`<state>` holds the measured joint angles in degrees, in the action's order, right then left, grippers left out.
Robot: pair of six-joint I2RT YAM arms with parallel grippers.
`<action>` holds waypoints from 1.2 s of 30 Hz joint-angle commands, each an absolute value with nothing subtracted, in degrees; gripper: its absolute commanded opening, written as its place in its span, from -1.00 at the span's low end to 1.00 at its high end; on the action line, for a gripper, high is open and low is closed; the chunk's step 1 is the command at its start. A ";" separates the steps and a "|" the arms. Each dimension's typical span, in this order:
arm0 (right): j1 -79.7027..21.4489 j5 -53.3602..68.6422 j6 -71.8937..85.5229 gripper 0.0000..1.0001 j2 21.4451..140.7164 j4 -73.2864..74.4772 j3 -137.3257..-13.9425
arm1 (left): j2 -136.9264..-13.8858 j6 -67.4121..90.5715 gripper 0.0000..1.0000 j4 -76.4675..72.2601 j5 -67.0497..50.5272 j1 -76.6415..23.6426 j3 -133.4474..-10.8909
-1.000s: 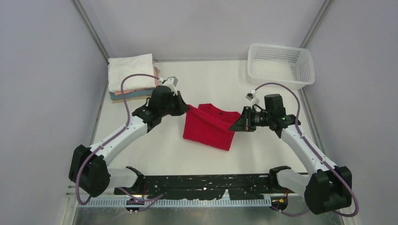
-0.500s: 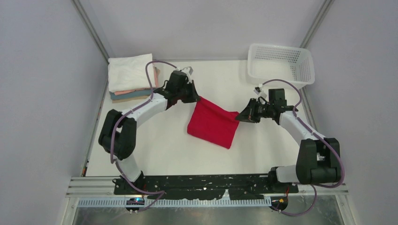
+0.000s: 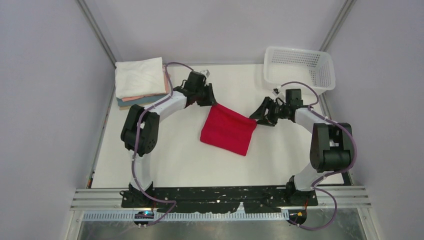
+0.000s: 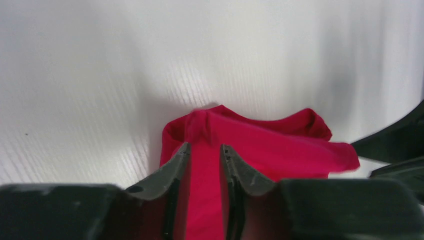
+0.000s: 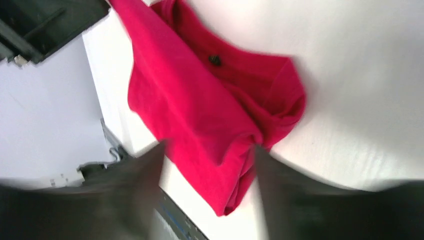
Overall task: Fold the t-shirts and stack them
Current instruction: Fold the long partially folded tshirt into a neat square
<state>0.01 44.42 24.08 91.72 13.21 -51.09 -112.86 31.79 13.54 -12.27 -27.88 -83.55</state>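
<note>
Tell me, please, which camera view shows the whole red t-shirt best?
The top external view: the red t-shirt lies there whole, as one folded shape. The left wrist view shows only part of it, cropped at the frame's bottom. The right wrist view shows one end close up, blurred and cropped at the frame's top.

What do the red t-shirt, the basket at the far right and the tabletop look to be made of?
The red t-shirt looks like soft matte knit cloth, probably cotton: it creases and folds limply. The basket looks like white moulded plastic, given its rigid open-mesh walls. The tabletop is a white, faintly ribbed sheet with a dull sheen, perhaps plastic; the look leaves that open.
</note>
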 commanded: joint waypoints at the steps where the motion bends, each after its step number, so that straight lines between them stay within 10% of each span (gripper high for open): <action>1: 2.35 41.05 24.39 0.94 92.85 10.38 -55.90 | -114.32 30.15 -0.10 17.89 -12.68 -27.18 -89.92; 7: 2.34 35.86 22.50 0.89 86.28 13.53 -59.31 | -107.70 29.06 0.98 18.90 -12.94 -27.24 -88.53; 36: -8.48 24.68 29.86 0.89 104.11 -8.26 -54.25 | -97.08 44.01 0.99 -2.57 -18.55 -37.33 -46.55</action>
<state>-8.71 29.63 33.19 101.82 -6.66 -52.42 -98.83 38.81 0.95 -21.61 -34.20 -53.63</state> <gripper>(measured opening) 0.945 0.994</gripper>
